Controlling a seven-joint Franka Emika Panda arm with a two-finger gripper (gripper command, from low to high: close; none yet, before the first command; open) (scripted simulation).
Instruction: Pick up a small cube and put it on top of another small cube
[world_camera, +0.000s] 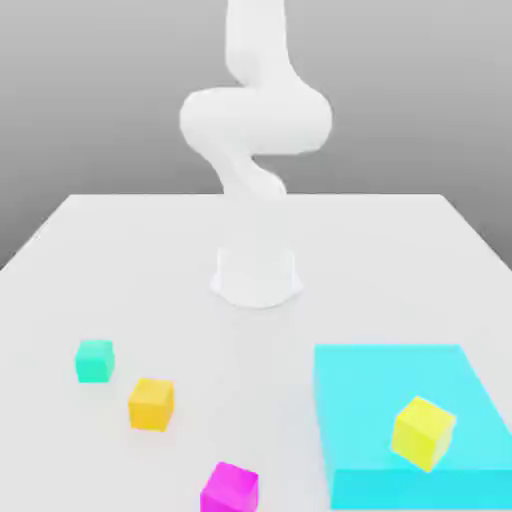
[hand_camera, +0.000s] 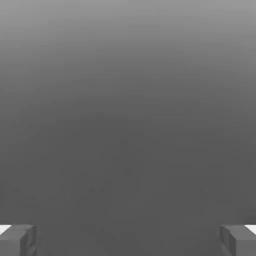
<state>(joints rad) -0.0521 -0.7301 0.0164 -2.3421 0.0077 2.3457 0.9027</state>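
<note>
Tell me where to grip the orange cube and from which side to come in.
Come straight down from above and close the fingers on two opposite vertical faces of the orange cube. It sits flat on the table, slightly turned, so align the open gripper with its faces. The teal cube and magenta cube stand apart, leaving room.

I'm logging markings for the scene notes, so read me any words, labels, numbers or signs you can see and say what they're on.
None to read: no words, labels, numbers or signs anywhere.
Orange cube, teal cube, magenta cube, yellow cube: plain faces.
Cyan block, table, white arm: unmarked.
</note>
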